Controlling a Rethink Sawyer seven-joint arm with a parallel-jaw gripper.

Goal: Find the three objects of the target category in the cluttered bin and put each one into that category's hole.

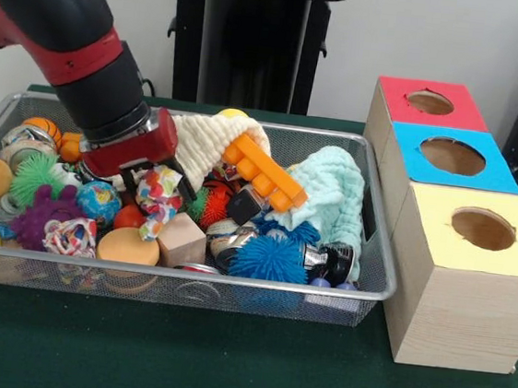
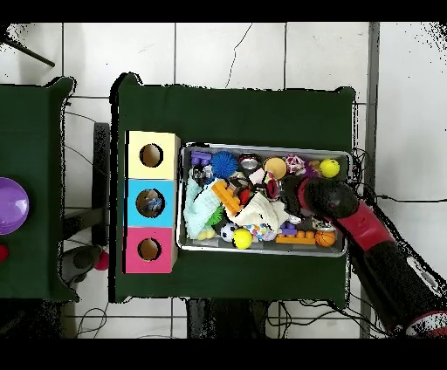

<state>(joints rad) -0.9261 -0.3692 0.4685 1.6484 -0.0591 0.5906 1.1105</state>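
Reaching down into the bin (image 1: 374, 262), I am pushing my gripper (image 1: 123, 180) into the clutter on the side farthest from the three wooden boxes (image 1: 459, 271); its tips are sinking among the toys, and it is released, though I cannot tell whether it is grasping anything. I am hunting for the crinkly film bags, and I am seeing one plainly: the nearest is a crumpled, colourful dotted one right between my gripper's fingers. So I am judging that the next move is closing on it, right here. Around me the materials are mixing: a soft cream knitted cloth (image 1: 204, 142) and a pale mint one (image 1: 333, 197), a hard orange plastic brick (image 1: 263, 171) slanting between them, a plain wooden cube (image 1: 180, 239), and rubbery spiked balls. The silver mesh wall is standing low all round.
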